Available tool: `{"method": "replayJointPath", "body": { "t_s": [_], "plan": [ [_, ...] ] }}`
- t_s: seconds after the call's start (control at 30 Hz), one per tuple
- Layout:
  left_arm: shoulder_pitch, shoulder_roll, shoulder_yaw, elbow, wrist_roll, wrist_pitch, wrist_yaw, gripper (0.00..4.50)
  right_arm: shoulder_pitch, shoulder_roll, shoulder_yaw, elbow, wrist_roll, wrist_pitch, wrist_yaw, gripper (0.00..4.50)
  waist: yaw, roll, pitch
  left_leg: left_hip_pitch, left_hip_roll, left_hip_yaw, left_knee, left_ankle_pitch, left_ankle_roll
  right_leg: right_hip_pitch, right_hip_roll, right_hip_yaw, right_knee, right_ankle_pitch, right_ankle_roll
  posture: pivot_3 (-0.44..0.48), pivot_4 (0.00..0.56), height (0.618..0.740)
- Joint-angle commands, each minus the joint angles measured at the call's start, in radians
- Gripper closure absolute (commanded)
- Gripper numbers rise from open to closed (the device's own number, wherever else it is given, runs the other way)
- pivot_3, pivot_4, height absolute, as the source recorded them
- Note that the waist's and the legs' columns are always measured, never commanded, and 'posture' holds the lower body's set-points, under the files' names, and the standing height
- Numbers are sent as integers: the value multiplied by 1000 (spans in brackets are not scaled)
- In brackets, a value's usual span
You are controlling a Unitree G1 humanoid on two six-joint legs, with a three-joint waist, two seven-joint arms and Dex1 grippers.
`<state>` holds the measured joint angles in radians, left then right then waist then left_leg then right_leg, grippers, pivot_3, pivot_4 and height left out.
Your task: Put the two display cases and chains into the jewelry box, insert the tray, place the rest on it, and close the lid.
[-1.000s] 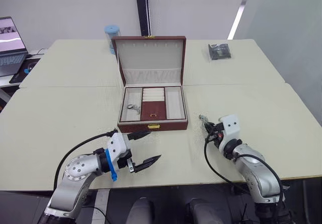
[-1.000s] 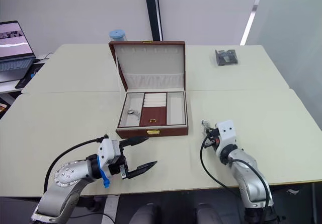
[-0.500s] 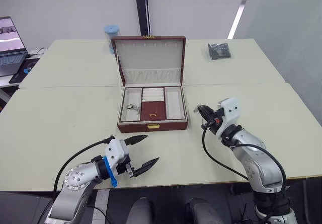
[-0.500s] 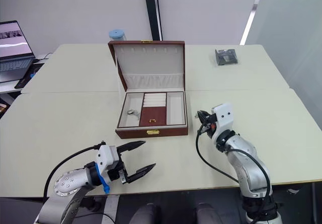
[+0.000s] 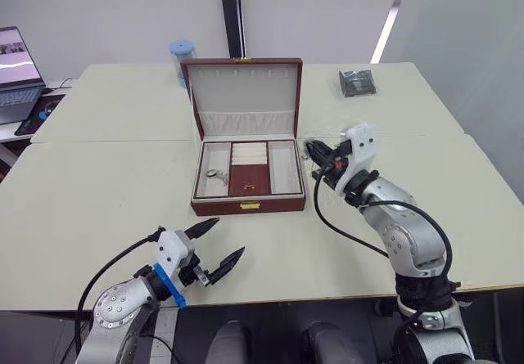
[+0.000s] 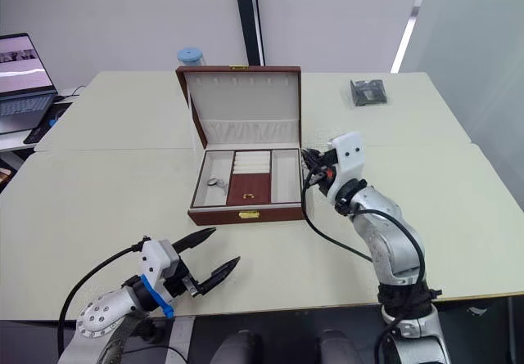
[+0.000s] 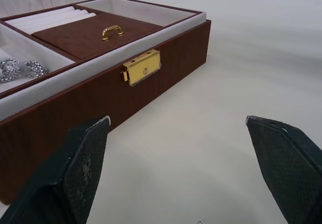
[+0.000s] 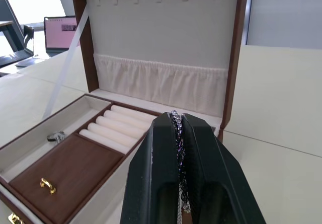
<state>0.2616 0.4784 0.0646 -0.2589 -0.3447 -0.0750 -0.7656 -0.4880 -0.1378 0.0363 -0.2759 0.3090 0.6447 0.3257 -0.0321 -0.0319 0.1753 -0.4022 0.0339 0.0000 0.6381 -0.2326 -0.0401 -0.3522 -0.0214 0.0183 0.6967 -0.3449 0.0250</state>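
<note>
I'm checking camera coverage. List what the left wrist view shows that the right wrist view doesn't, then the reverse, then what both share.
Left wrist view alone: the open left gripper over bare table.

Right wrist view alone: the hooks in the raised lid, a laptop behind, and the right gripper shut on a silver chain.

Both: the gold clasp on the front of the jewelry box, the lid's gathered pocket, the tray with its gold knob and roll slots, and silver jewelry in a side compartment.
</note>
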Motion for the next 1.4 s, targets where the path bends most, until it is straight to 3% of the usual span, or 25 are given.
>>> {"method": "replayJointPath", "body": {
  "t_s": [0.03, 0.27, 0.7, 1.0, 1.2, 1.4],
  "plan": [
    [9, -8, 16, -49, 8, -18, 26, 0, -40, 18, 3, 21, 10, -13, -4, 4487, 0, 0, 0, 0, 0, 0, 0, 0, 0, 0, 0, 0, 0, 0, 0, 0, 150, 740],
    [51, -16, 33, -101, 16, -9, 76, 0, -102, 68, 22, 110, 4, -37, 1, 4487, 0, 0, 0, 0, 0, 0, -1, 0, 0, 0, 0, 0, 0, 0, 0, 0, 150, 740],
    [74, -19, 25, -171, 20, 31, 132, 0, -85, 101, 75, 180, -24, -76, 9, 4487, 0, 0, 0, 0, 0, 0, -1, 0, 0, -1, 0, 0, 0, 0, 0, 0, 150, 740],
    [61, -16, 29, -171, 18, 44, 132, 0, -77, 104, 61, 194, -21, -92, 0, 1952, 0, 1, 0, 0, 0, 0, -1, 0, 0, -1, 0, 0, 0, 0, 0, 0, 150, 740],
    [52, -15, 34, -152, 14, 41, 124, 0, -53, 74, 39, 176, -12, -103, 17, 27, 0, 0, 0, 0, 0, 1, -1, 0, 0, -1, 0, 0, -1, 0, 0, 0, 150, 740],
    [51, 1, 81, -144, -59, 126, 124, 0, 28, -65, 20, 148, 1, -152, 139, 27, 2, 0, 1, -1, -1, 0, -2, 0, 0, 0, -1, 0, -1, 0, 0, 0, 150, 740]
  ]
}}
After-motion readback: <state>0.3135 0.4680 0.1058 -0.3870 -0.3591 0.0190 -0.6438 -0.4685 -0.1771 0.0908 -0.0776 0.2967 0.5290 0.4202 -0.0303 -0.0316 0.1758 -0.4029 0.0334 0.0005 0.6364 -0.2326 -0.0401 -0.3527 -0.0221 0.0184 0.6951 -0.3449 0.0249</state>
